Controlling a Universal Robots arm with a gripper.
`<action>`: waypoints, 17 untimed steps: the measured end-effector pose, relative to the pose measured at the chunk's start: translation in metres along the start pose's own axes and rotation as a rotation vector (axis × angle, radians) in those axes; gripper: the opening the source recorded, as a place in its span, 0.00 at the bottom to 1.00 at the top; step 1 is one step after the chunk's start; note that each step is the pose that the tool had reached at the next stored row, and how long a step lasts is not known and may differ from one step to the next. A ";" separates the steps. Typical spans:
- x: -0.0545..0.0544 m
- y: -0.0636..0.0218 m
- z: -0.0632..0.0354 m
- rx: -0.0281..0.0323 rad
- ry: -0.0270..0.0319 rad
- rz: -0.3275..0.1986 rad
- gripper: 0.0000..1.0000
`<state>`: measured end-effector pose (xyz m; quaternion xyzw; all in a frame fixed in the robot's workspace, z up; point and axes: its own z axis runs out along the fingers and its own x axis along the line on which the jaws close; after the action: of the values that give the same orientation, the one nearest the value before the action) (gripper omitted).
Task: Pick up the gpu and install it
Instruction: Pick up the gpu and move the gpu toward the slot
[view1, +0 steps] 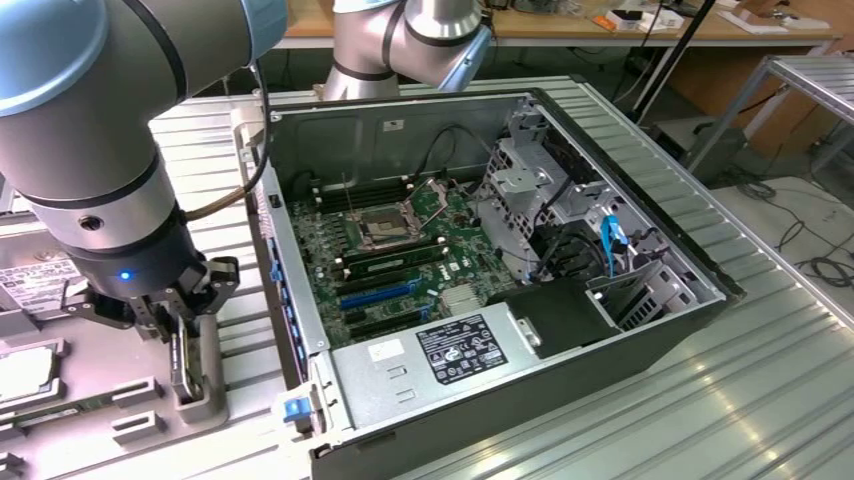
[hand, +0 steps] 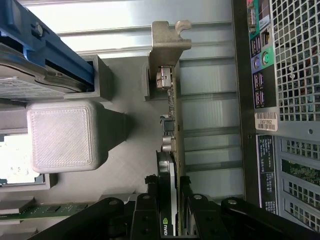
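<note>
While the gpu (hand: 171, 125) stands on edge in its grey stand (view1: 200, 398), bracket (hand: 167, 42) at the end far from the gripper (hand: 167, 189), the fingers (hand: 150, 202) sit narrow against both faces and look clamped on it. Stand and card are just beside the open case (view1: 400, 105), on the exterior view's left. I judge the pick-up in hand, nothing installed: the blue slot (view1: 380, 295) lies bare. Lifting calls for a straight pull out of the stand, without tilting.

The gpu (hand: 169, 170) bears a small NVIDIA logo on its edge; a white sticker (hand: 266, 121) on the computer case (hand: 295, 60) reads roughly 186F002; the power supply label (view1: 461, 348) has print too fine to read.
</note>
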<state>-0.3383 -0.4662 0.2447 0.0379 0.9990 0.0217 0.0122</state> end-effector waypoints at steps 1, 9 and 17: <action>0.000 0.0001 -0.0016 0.0001 0.0007 0.000 0.27; 0.000 0.0004 -0.0112 -0.0010 0.0030 0.000 0.27; 0.000 0.0007 -0.0197 -0.0020 0.0043 0.000 0.27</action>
<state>-0.3383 -0.4663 0.2644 0.0379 0.9990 0.0228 0.0101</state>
